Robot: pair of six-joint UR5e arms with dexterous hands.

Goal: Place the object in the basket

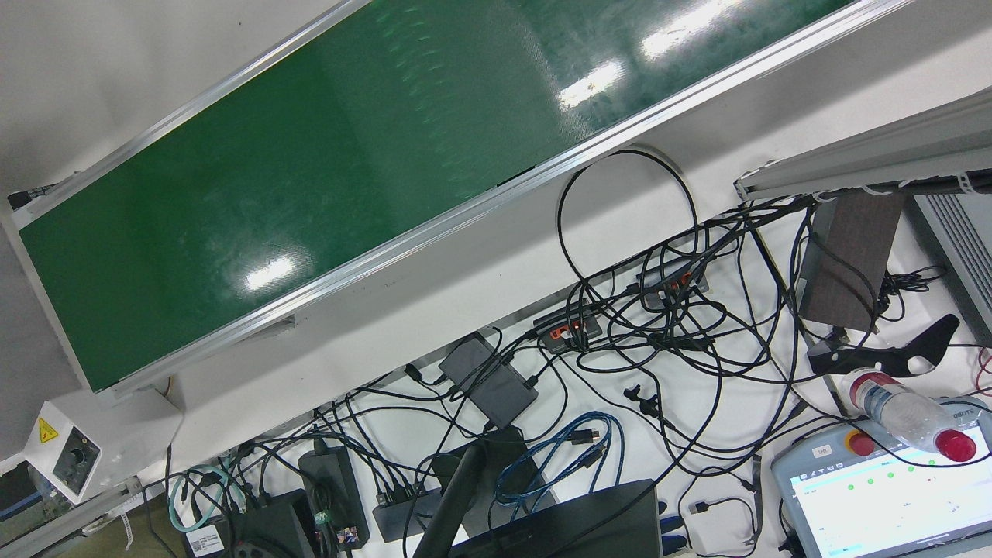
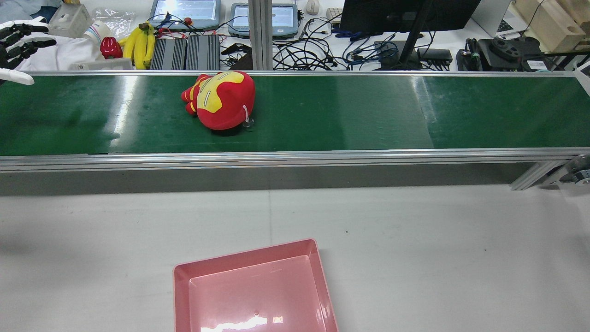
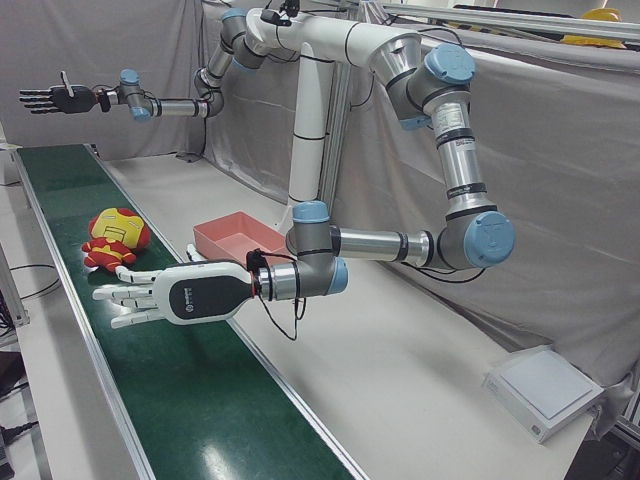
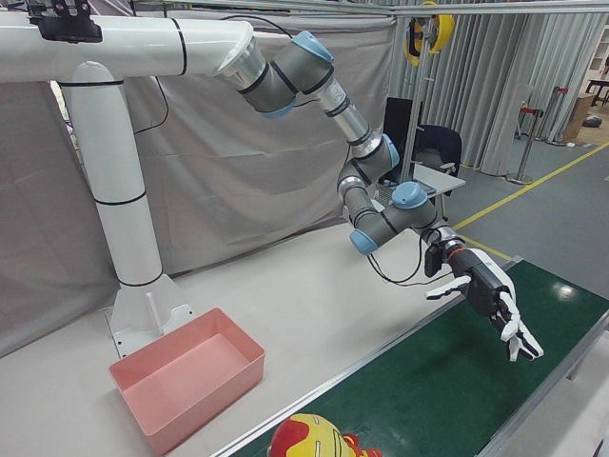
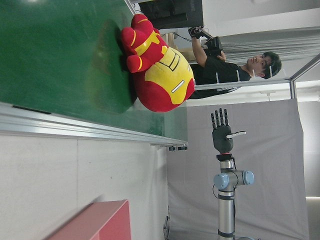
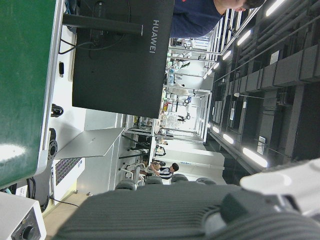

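**Plush Toy Lies on Belt, Both Hands Empty**

A red and yellow plush toy (image 2: pixel 221 99), a soft armoured figure with a large round head, yellow face panel and short red limbs, lies on its side on the green belt (image 2: pixel 368 110). A small clear suction cup on a white loop touches the belt beside its head.

The left hand (image 3: pixel 175 293) hovers low over the belt near the toy without touching it. Its white back faces sideways, its fingers are stretched flat and fanned apart, and it holds nothing.

The right hand (image 3: pixel 60 98) is raised in the air well beyond the toy on the other side. Its dark fingers are straight and side by side, the thumb sticks out, and it too is empty.

The pink basket (image 2: pixel 249 260), a shallow rectangular tub, sits on the white surface (image 2: pixel 415 240) on the robot's side of the belt, well apart from the toy. Past the belt's far rail are monitors, tangled cables and a bunch of bananas (image 2: pixel 138 44).
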